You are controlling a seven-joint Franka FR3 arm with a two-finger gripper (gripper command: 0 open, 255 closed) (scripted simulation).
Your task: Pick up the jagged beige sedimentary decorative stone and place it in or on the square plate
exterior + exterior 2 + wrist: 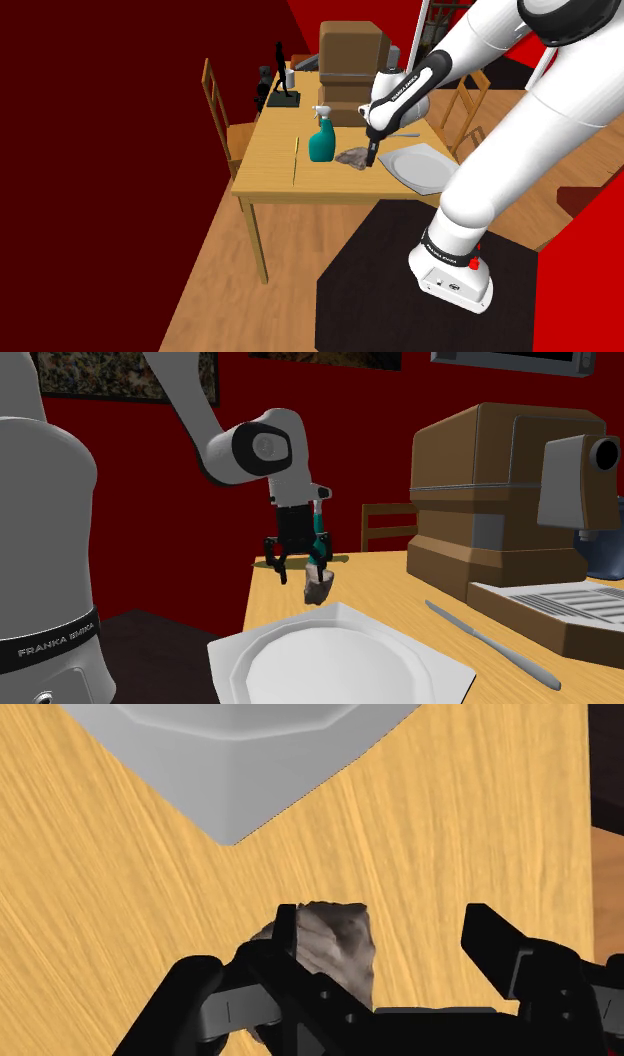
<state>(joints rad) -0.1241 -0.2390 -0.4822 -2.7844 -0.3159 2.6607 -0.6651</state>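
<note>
Jagged grey-beige stone [335, 944] lies on wooden table [275, 170], just beside corner of square white plate [250, 764] — not on it. Gripper [383, 919] low over stone, fingers spread apart; stone between them, close by one finger, other well clear — not clasped. Teal spray bottle [322, 140] near, on stone's side away from plate.

A wooden table [270, 175] is set with a white square plate [420, 166]. Just beside the plate a grey-brown stone [353, 157] and a knife [490, 642] are laid. A teal spray bottle [321, 140] is stood near the plate, and a brown coffee machine [352, 70] behind it.
</note>
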